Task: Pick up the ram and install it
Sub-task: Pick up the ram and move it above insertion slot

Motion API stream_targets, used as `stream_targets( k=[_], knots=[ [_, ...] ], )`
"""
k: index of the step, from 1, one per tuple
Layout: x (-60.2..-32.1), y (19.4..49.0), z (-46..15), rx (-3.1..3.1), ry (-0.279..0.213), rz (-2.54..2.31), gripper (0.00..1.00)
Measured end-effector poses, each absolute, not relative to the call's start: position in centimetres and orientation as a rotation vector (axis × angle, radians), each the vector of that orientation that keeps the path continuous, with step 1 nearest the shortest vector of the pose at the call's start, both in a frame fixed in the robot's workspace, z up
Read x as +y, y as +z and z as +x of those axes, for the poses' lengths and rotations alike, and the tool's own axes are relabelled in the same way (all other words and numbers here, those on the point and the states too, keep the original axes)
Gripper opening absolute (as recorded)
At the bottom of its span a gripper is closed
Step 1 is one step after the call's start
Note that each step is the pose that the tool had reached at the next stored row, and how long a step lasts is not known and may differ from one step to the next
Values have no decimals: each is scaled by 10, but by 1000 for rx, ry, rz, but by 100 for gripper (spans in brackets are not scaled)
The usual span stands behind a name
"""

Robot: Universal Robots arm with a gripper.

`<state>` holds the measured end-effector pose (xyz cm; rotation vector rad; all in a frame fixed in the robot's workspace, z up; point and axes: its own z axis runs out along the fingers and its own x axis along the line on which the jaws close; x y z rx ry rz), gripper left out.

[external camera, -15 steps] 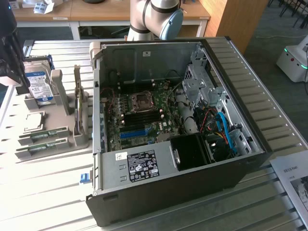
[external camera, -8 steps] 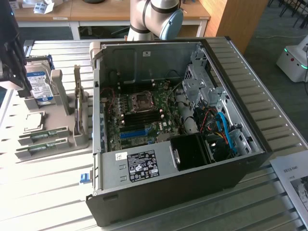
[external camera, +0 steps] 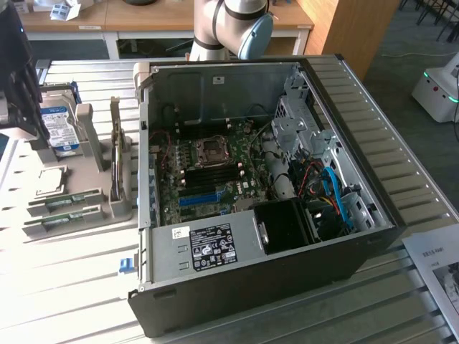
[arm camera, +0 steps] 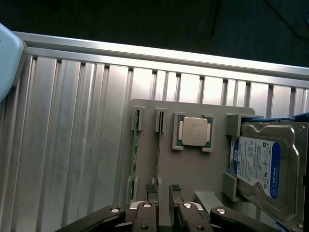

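Observation:
Two thin green sticks stand on edge in a grey parts holder (arm camera: 193, 169). The ram (arm camera: 157, 154) is the stick nearer the CPU chip; its look-alike (arm camera: 135, 159) lies parallel beside it. My gripper (arm camera: 163, 191) hovers over the near end of the ram, open, with its ribbed fingertips (arm camera: 151, 189) either side of the stick's line and nothing held. In the exterior view both sticks (external camera: 70, 200) lie at the left of the open computer case (external camera: 251, 272), whose motherboard (external camera: 208, 168) is exposed.
A CPU chip (arm camera: 193, 131) and a blue-labelled hard drive (arm camera: 258, 166) share the holder. The ribbed metal table (external camera: 72, 287) carries everything. The arm's base (external camera: 229, 29) stands behind the case. A paper sheet (external camera: 437, 265) lies at the exterior view's right.

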<state>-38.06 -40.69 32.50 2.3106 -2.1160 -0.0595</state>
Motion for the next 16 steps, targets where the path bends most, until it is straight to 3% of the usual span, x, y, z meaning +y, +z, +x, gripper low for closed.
stream_targets(
  k=[16],
  knots=[
    [-407,306,-381,-2117,-60,2310,24]
  ],
)
